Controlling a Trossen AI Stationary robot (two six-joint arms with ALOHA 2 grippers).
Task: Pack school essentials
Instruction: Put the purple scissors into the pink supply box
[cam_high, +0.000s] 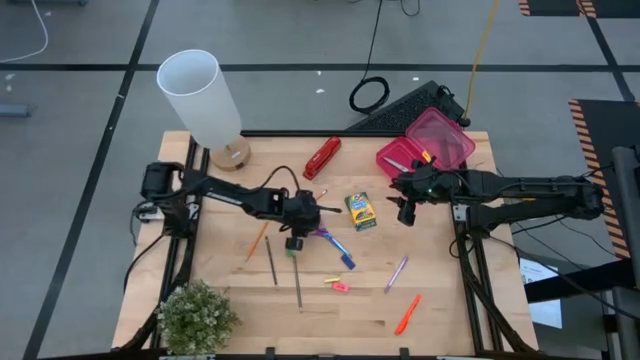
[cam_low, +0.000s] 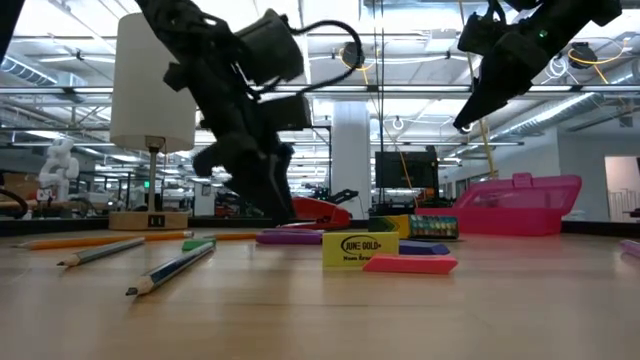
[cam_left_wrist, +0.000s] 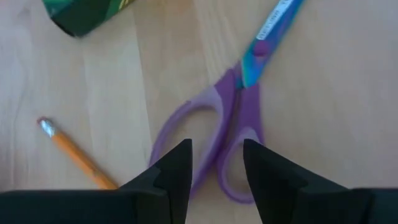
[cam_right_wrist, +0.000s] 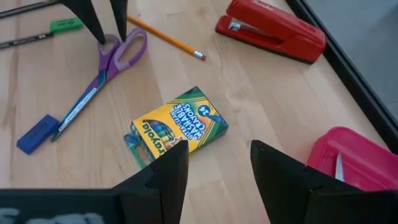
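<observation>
The purple-handled scissors (cam_left_wrist: 231, 98) lie flat on the wooden table, blades (cam_high: 342, 256) toward the near right. My left gripper (cam_left_wrist: 216, 168) is open and points down at their handles (cam_right_wrist: 124, 48), one finger over each loop. My right gripper (cam_right_wrist: 217, 168) hangs open and empty above the table, between the green-yellow crayon box (cam_high: 361, 211) and the open pink box (cam_high: 425, 148). Pencils (cam_high: 271, 260), small erasers (cam_high: 336, 284), a purple pen (cam_high: 396, 273) and an orange marker (cam_high: 407, 313) lie loose on the table. My left gripper comes at the scissors' handle loops (cam_left_wrist: 186, 118) from above with its fingers (cam_left_wrist: 177, 167) spread. Whether the fingertips touch the handles, I cannot tell. The scissors lie flat on the table.
A red stapler (cam_high: 322, 157) lies at the far middle. A lamp with a white shade (cam_high: 200, 95) stands at the far left, and a small plant (cam_high: 197, 318) at the near left corner. A keyboard (cam_high: 400, 108) sits beyond the far edge.
</observation>
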